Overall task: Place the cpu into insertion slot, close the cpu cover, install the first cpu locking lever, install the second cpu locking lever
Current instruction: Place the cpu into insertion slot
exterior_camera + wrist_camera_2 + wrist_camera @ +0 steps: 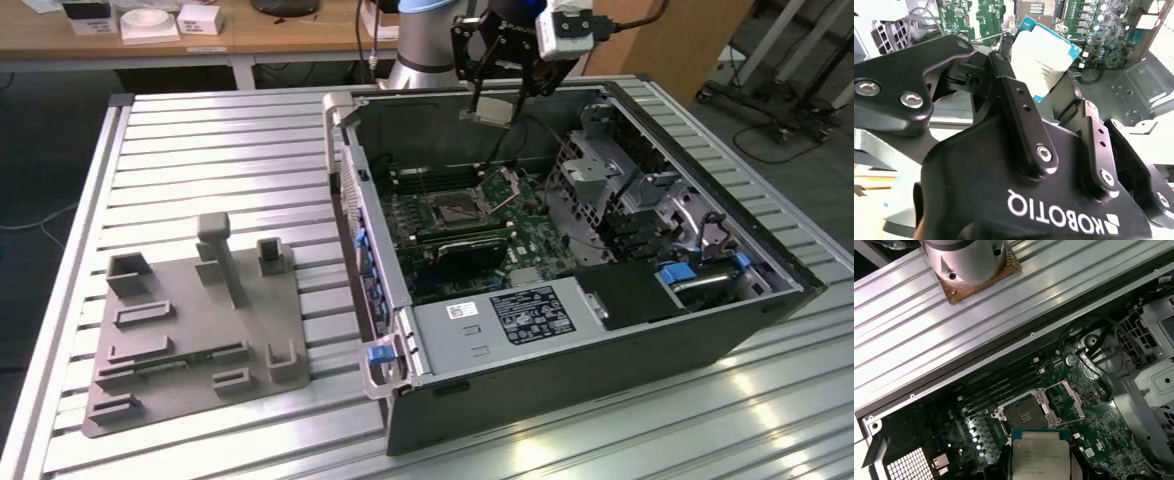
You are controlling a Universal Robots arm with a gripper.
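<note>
The pincer (pixel 495 98) hangs over the open case (pixel 601 372) on the counter (pixel 200 150). Its fingers (pixel 1019 100) are closed on opposite edges of the cpu (pixel 1046 52), which is held in the air above the green board (pixel 1104 437). Below it, in the first wrist view, the slot (pixel 1023 417) lies bare, with its cover (pixel 1074 400) tilted up open at one side.

silver cpu (pixel 1044 52), teal rim, green mobo (pixel 971 17)
</note>
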